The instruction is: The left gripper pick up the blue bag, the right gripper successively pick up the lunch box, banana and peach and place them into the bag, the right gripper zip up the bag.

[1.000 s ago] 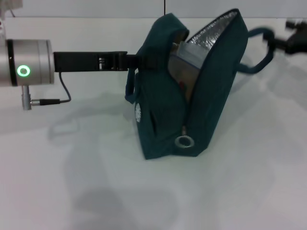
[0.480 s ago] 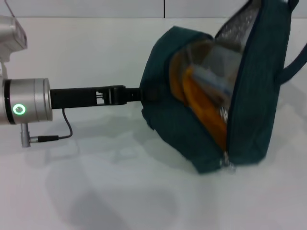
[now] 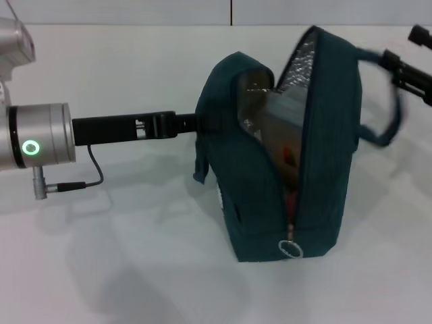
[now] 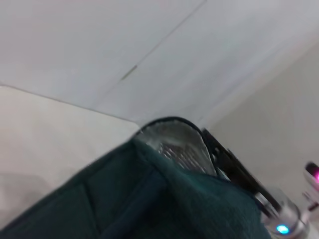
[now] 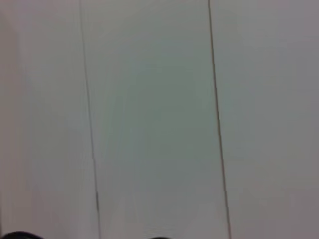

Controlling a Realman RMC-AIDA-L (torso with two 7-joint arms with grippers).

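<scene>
The blue bag point(image 3: 260, 175) stands upright on the white table point(image 3: 101, 270), its mouth open and the silver lining point(image 3: 297, 57) showing. My left gripper point(image 3: 192, 123) reaches in from the left and is shut on the bag's left edge. Inside the bag a clear lunch box point(image 3: 273, 111) leans, with a red-orange patch point(image 3: 289, 156) below it; banana and peach cannot be told apart. The zip pull ring point(image 3: 290, 248) hangs at the bag's front bottom. My right gripper point(image 3: 408, 71) is at the far right, open next to the bag's strap point(image 3: 385, 101). The left wrist view shows the bag's fabric point(image 4: 149, 199).
The left arm's silver wrist point(image 3: 37, 142) and its cable point(image 3: 81, 182) lie at the left over the table. The right wrist view shows only a pale panelled surface point(image 5: 159, 119). A wall seam point(image 3: 231, 12) runs behind the table.
The bag swung from leaning right with its orange contents exposed back to upright, and it now sits lower and nearer. The left arm stayed almost in place; the strap stays stretched rightward.
</scene>
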